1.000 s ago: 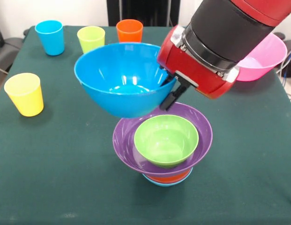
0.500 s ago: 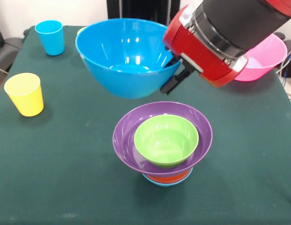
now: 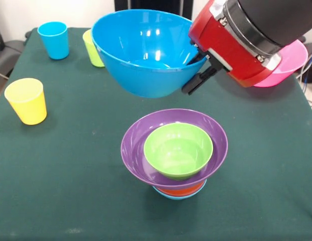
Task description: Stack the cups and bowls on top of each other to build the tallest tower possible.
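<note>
My gripper [image 3: 195,73] is shut on the right rim of the deep blue bowl [image 3: 145,52], which hangs upright in the air above and behind the tower [image 3: 175,153]. That tower has a small green bowl [image 3: 178,149] nested in a wide purple bowl [image 3: 140,150], over an orange bowl [image 3: 182,190] and a light-blue bowl [image 3: 171,195] at the bottom. The blue cup [image 3: 54,39] and the lime green cup [image 3: 92,47] stand at the far left; the blue bowl partly hides the green one. Alone at the left stands the yellow cup [image 3: 27,100]. The orange cup is hidden.
The large pink bowl [image 3: 289,68] sits at the far right behind my red and black arm [image 3: 251,30]. The dark green table [image 3: 70,175] ends in edges close to the yellow cup on the left and the pink bowl on the right.
The gripper has lifted the blue bowl up and to the right, off the tower's purple rim. It now hides the orange cup and part of the lime green cup.
</note>
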